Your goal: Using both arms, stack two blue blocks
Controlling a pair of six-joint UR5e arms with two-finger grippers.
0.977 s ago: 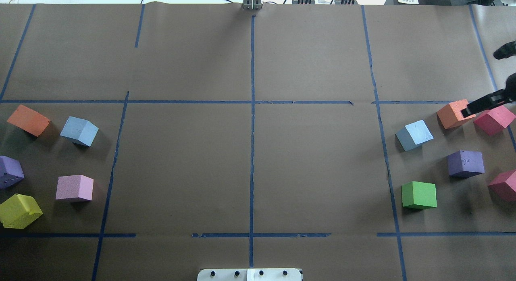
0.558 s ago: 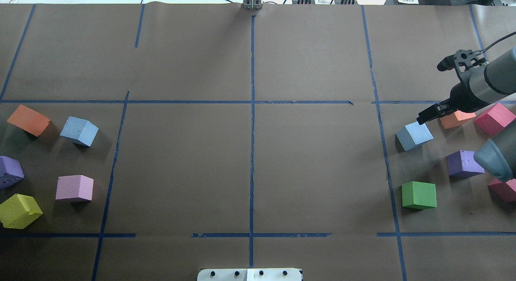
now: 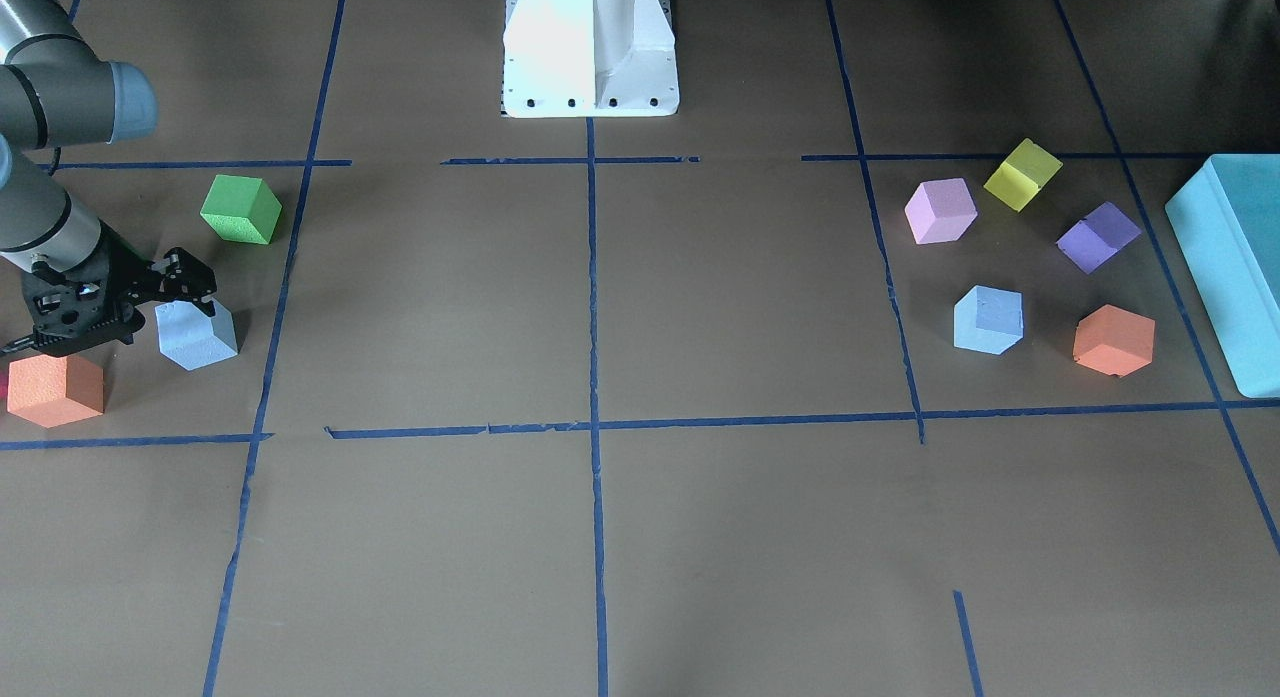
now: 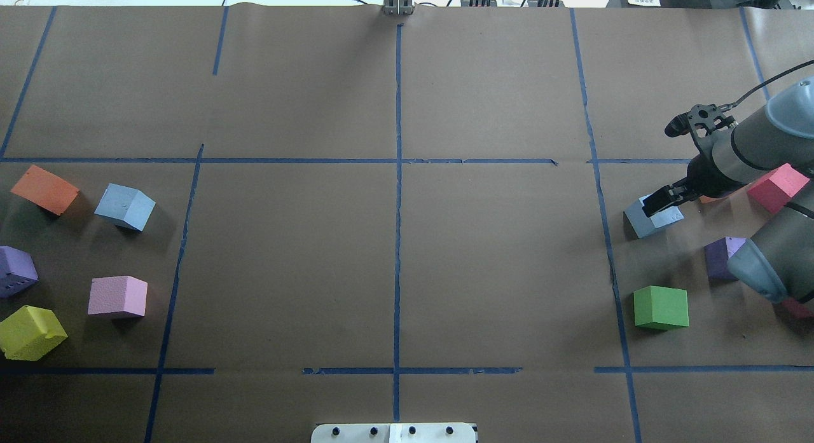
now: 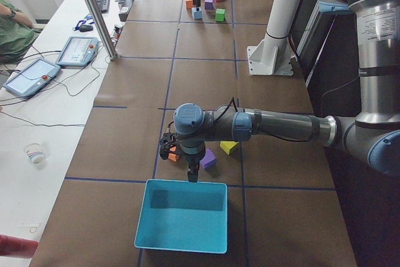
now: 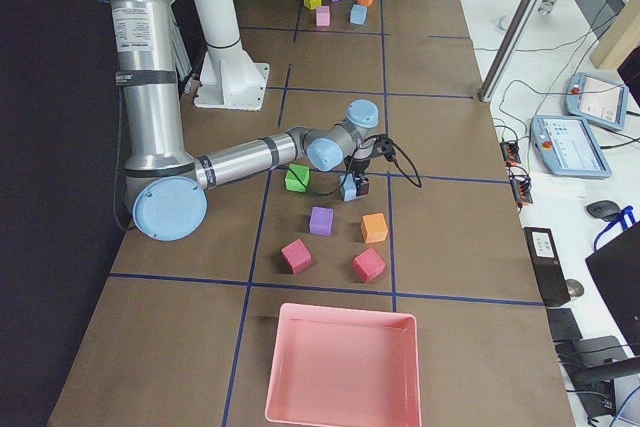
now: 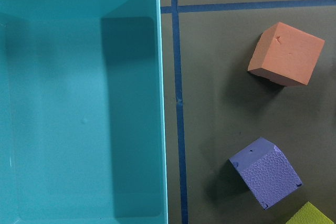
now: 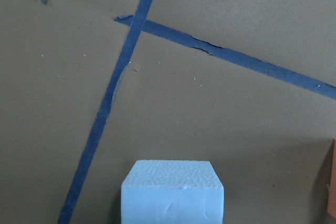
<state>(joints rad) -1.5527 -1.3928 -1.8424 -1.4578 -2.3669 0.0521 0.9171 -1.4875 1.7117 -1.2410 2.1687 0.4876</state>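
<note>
One pale blue block (image 4: pixel 125 206) lies on the left side of the table, also in the front-facing view (image 3: pixel 988 320). The other pale blue block (image 4: pixel 638 222) lies on the right side, and shows in the front-facing view (image 3: pixel 197 335) and low in the right wrist view (image 8: pixel 173 192). My right gripper (image 4: pixel 658 204) hangs over this block's far edge and looks open and empty (image 3: pixel 172 295). My left gripper (image 5: pixel 192 173) shows only in the exterior left view, over the teal box's far rim. I cannot tell whether it is open or shut.
A teal box (image 7: pixel 79 103) stands at the table's left end and a pink tray (image 6: pixel 340 367) at its right end. Green (image 4: pixel 661 307), purple (image 4: pixel 718 255), orange (image 3: pixel 55 389) and red (image 4: pixel 777 187) cubes surround the right blue block. Orange (image 4: pixel 44 189), purple (image 4: pixel 16 270), pink (image 4: pixel 117 297) and yellow (image 4: pixel 32 332) cubes surround the left one.
My right arm has swung in from the right edge, past the orange cube, and its gripper now hangs over the right blue block. No cube has moved.
</note>
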